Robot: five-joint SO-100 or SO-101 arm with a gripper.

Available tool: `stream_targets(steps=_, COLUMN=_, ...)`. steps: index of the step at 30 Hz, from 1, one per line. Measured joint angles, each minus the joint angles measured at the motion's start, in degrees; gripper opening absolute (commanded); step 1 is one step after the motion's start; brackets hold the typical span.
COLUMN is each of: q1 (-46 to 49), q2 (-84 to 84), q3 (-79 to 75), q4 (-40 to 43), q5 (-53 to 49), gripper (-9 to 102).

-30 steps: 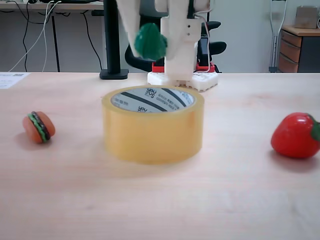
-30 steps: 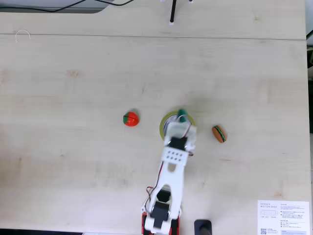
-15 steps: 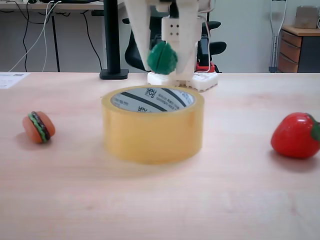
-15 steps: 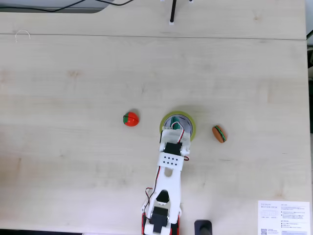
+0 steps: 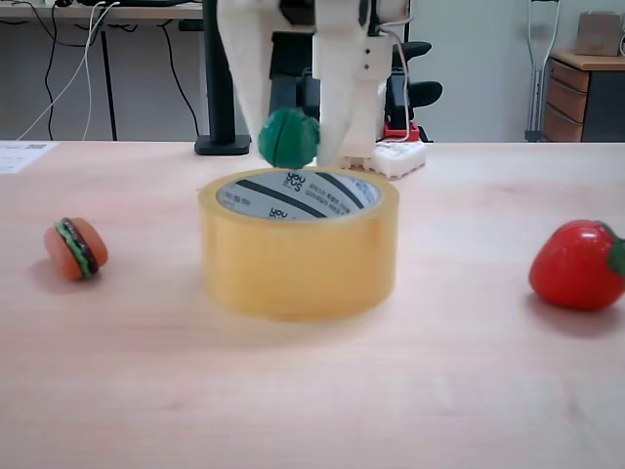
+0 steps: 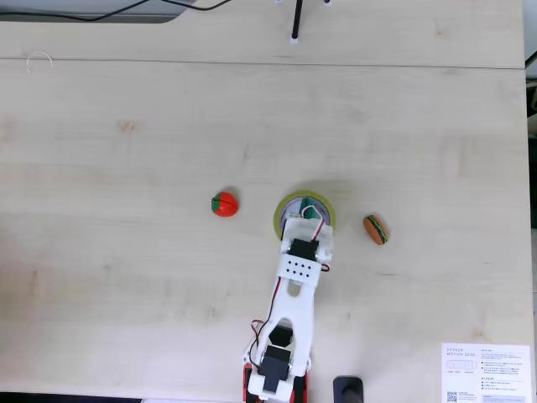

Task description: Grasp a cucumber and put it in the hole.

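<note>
The dark green cucumber (image 5: 289, 139) hangs end-on between my white fingers, just above the top rim of the yellowish tape roll (image 5: 298, 256). My gripper (image 5: 290, 137) is shut on it, coming down from the top of the fixed front view. The hole (image 5: 298, 193), ringed by a white core with black stripes, lies directly under the cucumber. In the fixed view from above, the gripper (image 6: 311, 213) reaches over the tape roll (image 6: 282, 209), and a bit of the green cucumber (image 6: 312, 211) shows at its tip inside the ring.
A tiny burger toy (image 5: 76, 248) lies left of the roll and a red strawberry (image 5: 580, 264) to its right in the front view. From above, the strawberry (image 6: 223, 204) and burger (image 6: 375, 229) flank the roll. The arm's base (image 6: 273, 379) sits at the table's near edge.
The gripper with the cucumber stayed over the roll, then shifted slightly left in the front view and lower, closer to the hole's rim.
</note>
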Motion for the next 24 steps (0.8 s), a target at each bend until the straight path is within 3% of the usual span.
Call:
stream_targets(steps=8, q1=0.35, q2=0.0, q3=0.0, q4=-0.79, q5=-0.09, gripper=48)
stream_targets(steps=24, q1=0.35, q2=8.09, q3=0.35, q4=-0.35, q5=-0.09, gripper=45)
